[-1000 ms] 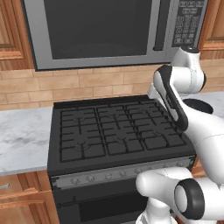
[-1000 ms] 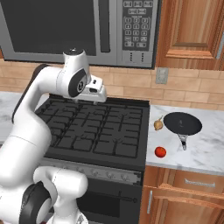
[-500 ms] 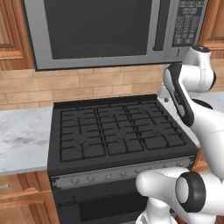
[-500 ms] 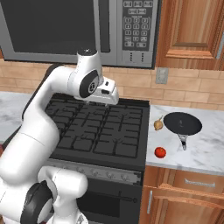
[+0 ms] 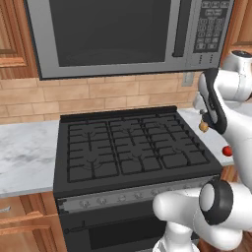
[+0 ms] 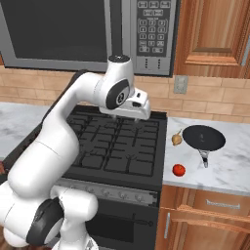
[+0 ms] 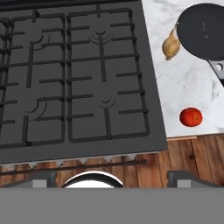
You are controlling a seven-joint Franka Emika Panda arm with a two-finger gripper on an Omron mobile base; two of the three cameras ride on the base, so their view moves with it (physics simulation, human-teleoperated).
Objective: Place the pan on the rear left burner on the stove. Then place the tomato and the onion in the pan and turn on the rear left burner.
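Microwave [image 5: 118, 37]: we see it grey, with a dark door, mounted on the wall.
Keypad [image 6: 149, 29]: we find it on the right side of the microwave front.
Backsplash [image 5: 98, 96]: tan brick tiles run below the microwave.
Countertop [image 5: 27, 155]: we see white marble with grey veins on both sides of the range.
Wall outlet [image 6: 180, 84]: it sits on the backsplash.
Upper cabinets [image 6: 215, 34]: we see brown wood panel doors.
Lower drawer [image 6: 215, 207]: wood front with a silver bar handle.

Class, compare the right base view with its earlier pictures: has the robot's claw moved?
Yes. The claw has swung right across the stove, closer to the pan on the counter.
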